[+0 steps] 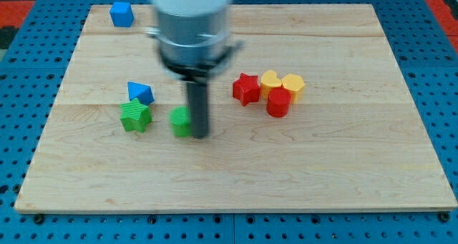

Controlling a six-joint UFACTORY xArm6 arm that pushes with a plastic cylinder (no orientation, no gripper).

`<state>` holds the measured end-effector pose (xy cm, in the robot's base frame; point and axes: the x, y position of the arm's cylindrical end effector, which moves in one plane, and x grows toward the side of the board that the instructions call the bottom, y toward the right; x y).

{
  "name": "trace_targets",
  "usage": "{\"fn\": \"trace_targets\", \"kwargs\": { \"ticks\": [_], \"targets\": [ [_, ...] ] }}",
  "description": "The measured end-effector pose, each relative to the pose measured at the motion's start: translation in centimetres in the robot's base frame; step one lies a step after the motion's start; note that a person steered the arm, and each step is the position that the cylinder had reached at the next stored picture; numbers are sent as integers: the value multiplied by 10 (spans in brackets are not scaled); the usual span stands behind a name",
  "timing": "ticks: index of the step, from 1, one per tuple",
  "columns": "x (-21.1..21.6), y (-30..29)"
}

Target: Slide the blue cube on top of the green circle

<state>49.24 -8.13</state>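
Standing just to the view's right of the small green round block (pixel 180 121), my tip (pixel 198 136) is touching or nearly touching that block's side; the dark rod hides the block's right edge, so actual contact cannot be told. This end effector is a plain rod with nothing that opens or closes, and it has hold of nothing.

The blue cube-shaped block (pixel 122 14) sits well apart from the green round block, far toward the view's top and left, close to the top left corner of the light wooden table (pixel 322 172). Nearer, to the view's left of the green round block, lies a green star-shaped block (pixel 135 116), with a blue angular block (pixel 140 93) touching it at its upper edge.

To the view's right of the green round block, past the rod, four blocks cluster together: a red star-shaped block (pixel 245 88), a yellow heart-shaped block (pixel 270 80), a yellow block (pixel 293 85) of unclear shape, and a red round block (pixel 278 102).
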Motion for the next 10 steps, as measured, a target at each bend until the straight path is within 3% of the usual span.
{"fn": "trace_targets", "kwargs": {
  "ticks": [1, 2, 3, 5, 6, 7, 8, 10],
  "targets": [
    [-2, -31],
    [-6, 3],
    [-58, 41],
    [-202, 36],
    [-254, 62],
    [-300, 8],
    [-300, -17],
    [-300, -161]
  ]
}}
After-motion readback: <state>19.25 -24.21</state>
